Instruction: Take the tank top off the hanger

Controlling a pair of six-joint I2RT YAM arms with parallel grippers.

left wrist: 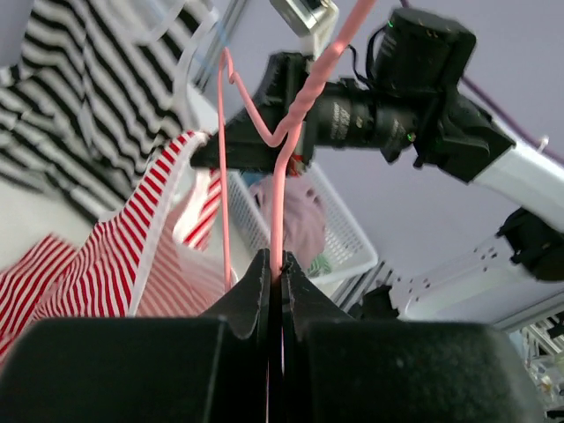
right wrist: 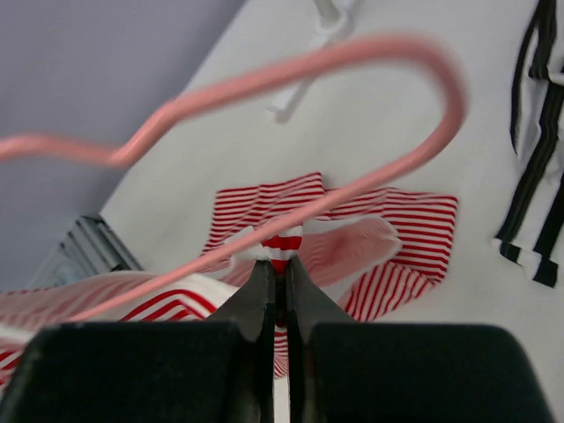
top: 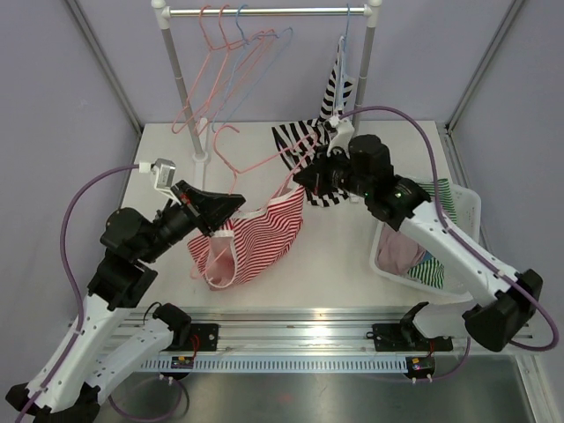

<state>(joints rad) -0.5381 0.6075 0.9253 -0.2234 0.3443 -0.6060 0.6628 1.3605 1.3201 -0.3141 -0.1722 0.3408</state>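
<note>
Red-and-white striped tank top (top: 256,238) hangs at centre frame on a pink hanger (left wrist: 278,203). Left gripper (left wrist: 275,264) is clamped tight on the hanger wire; right gripper (right wrist: 278,264) pinches the top's fabric.

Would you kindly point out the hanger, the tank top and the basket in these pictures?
hanger (left wrist: 280,203), left wrist view, on its straight pink wire.
tank top (top: 264,233), top external view, on the red-striped body.
basket (top: 474,197), top external view, on its far right rim.

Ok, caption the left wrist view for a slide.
Left gripper clamped on the pink hanger, red-striped tank top hanging at left.
</note>
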